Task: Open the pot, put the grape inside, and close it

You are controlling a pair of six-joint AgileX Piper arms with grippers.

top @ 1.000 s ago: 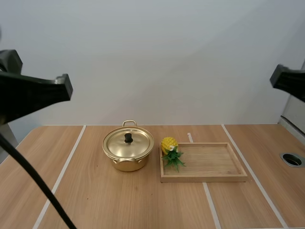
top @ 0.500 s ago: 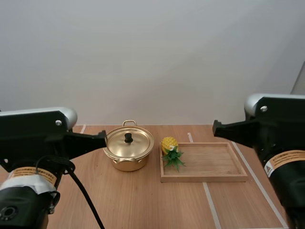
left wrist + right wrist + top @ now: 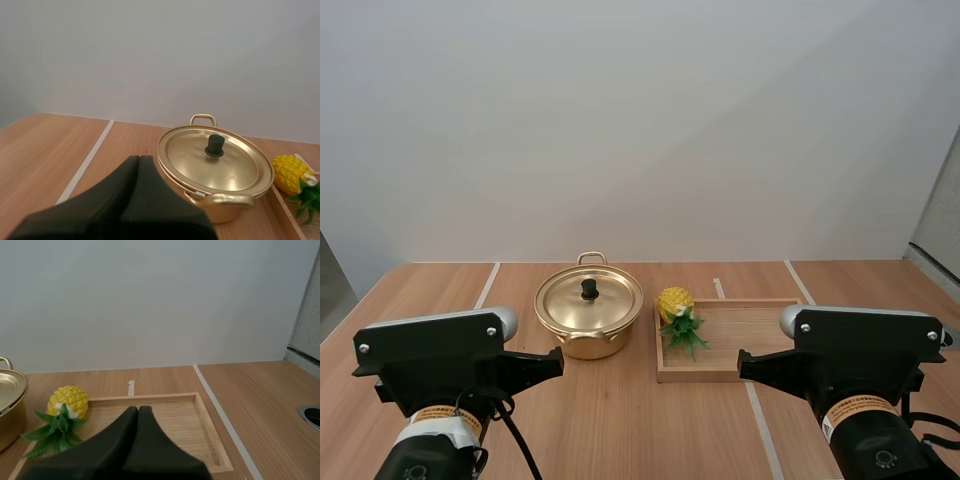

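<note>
— High view, where's the fruit?
— It's a yellow pineapple-shaped toy (image 3: 674,301), not grapes, on the wooden tray's (image 3: 760,340) left end, beside the lidded gold pot (image 3: 588,318) toward the desk's (image 3: 620,420) far edge. Both jaws closed, empty.
— Risk?
— Unopened, they'd shove the black knob (image 3: 589,289) instead of gripping.

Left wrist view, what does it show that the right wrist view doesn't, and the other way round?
Left wrist: the black knob and my shut left hand. Right wrist: the tray floor, a table hole and my shut right hand. Both: the pot and the pineapple.
</note>
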